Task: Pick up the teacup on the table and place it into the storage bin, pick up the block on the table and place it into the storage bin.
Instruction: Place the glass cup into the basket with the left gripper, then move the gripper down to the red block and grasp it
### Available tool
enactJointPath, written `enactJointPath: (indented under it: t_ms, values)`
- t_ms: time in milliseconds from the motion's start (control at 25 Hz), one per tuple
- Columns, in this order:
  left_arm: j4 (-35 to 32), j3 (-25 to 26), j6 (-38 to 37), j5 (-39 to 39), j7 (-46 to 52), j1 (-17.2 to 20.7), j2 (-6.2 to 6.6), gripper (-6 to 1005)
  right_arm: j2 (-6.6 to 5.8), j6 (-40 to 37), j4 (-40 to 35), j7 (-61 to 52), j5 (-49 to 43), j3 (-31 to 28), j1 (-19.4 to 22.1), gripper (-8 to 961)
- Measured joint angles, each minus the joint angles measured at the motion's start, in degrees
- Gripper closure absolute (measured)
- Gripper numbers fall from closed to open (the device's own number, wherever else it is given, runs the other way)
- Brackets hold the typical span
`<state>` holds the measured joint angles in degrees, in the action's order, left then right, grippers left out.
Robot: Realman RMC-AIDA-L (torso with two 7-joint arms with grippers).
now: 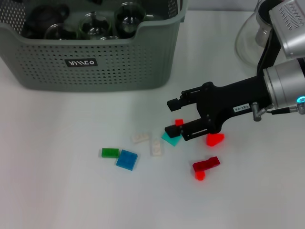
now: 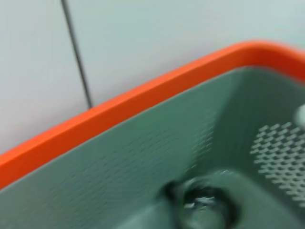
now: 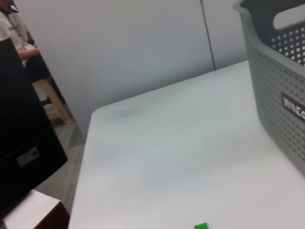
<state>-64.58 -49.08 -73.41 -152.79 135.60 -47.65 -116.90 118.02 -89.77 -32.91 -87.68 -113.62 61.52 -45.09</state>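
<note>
The grey-green storage bin (image 1: 95,62) stands at the back left of the white table, and several glass teacups (image 1: 95,24) sit inside it. My right gripper (image 1: 171,117) is open low over the loose blocks. A small red block (image 1: 178,122) lies between its fingers, close to the nearer one. A teal block (image 1: 169,139) lies just beneath that finger. The left wrist view looks down into a grey-green basket wall (image 2: 143,157) with an orange rim, where a glass cup (image 2: 205,207) rests on the bottom. The left gripper itself is out of view.
On the table lie two white blocks (image 1: 140,138), a green block (image 1: 110,152), a blue block (image 1: 127,159) and three more red pieces (image 1: 206,165). A glass pot (image 1: 252,38) stands at the back right. The right wrist view shows the bin (image 3: 276,95) and the table's far edge.
</note>
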Motion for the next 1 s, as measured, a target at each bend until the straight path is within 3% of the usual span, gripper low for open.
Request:
enactJointPath:
  t_ms: [80,160,200,320,400,440,600,800,1000]
  values:
    - [-4.2,1.6,-6.8,5.8,-1.2,1.3,0.18,146,-0.04,-0.8,-0.2,0.0,-0.1,0.0,0.0,186]
    - [-9.1,4.6,-14.8,15.1,-3.3,3.6,-0.03,138,-0.21,-1.3,-0.3,0.0,-0.5,0.0,-0.1,187]
    - [-9.1,4.6,-14.8,15.1,-3.3,3.6,-0.03,133,-0.37,-1.3,-0.3,0.0,-0.6,0.0,-0.1,187]
    - [-12.2,6.7,-22.2,26.7,-6.4,6.8,-0.27,121,-0.93,-2.5,-0.4,0.3,-0.7,-0.1,-0.1,187]
    - [-12.3,6.9,-23.1,28.8,-7.1,7.6,-0.27,121,-1.46,-4.0,-0.6,0.4,-0.7,-0.4,-0.2,186]
    - [-11.6,7.2,-26.4,36.3,-10.7,10.9,-0.41,121,-1.76,-4.5,-0.8,0.4,-0.7,-0.5,-0.3,186]
    - [-7.3,7.6,-32.4,44.0,-18.9,15.1,-1.53,122,-2.69,-6.5,-1.1,0.0,-0.8,-0.4,-0.4,186]
    - [-2.9,7.2,-37.9,44.8,-28.5,19.5,-3.23,123,-3.34,-7.3,-1.1,-1.2,-2.3,-0.1,-1.1,186]
    - [5.7,7.0,-41.4,44.1,-39.3,21.0,-2.54,124,-2.8,-7.4,-1.1,-2.3,-5.5,0.0,-2.9,186]
